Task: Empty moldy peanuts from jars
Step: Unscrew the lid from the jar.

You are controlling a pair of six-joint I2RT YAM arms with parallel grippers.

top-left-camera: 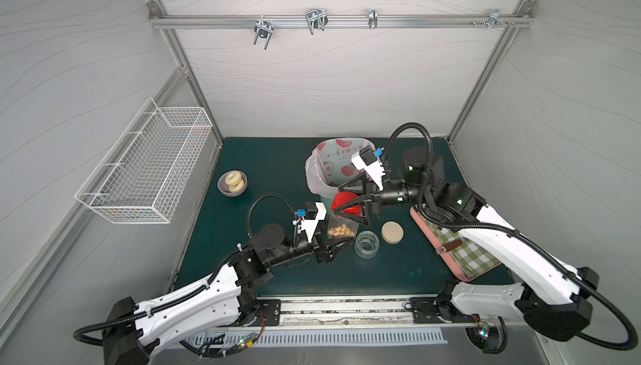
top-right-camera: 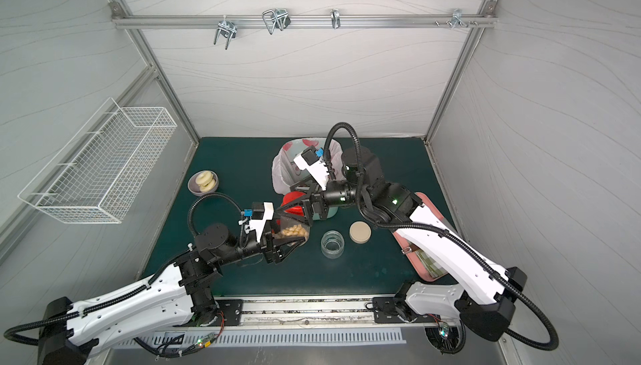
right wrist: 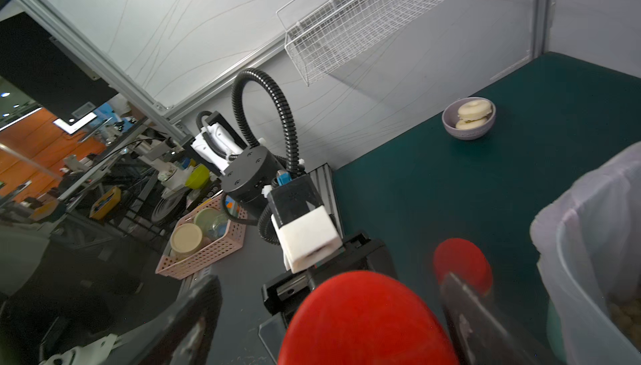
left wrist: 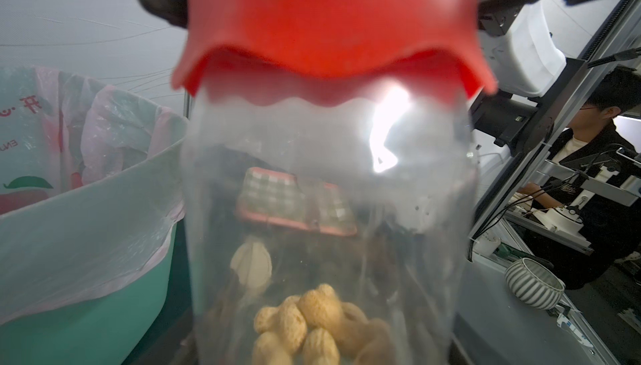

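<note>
Arms converge mid-table: left gripper (top-left-camera: pixel 338 242) clamps the peanut jar (top-left-camera: pixel 341 226); right gripper (top-left-camera: pixel 338 199) straddles its red lid (top-left-camera: pixel 348 203), jaws wide apart.

Two red lids (right wrist: pixel 364 321), one beige lid (top-left-camera: pixel 392 232), one lidless squat jar (top-left-camera: pixel 366 243), two pastries (top-left-camera: pixel 234 180), one bin (left wrist: pixel 86 276).

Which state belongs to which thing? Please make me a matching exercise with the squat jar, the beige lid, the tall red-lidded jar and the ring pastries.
Things:
1. squat jar
2. beige lid
3. tall red-lidded jar
4. ring pastries

States:
A. in the bowl
B. held by the left tool, peanuts inside
C. standing open and empty on the mat
D. lying flat on the mat, off its jar

Pairs: 1-C, 2-D, 3-B, 4-A
</note>
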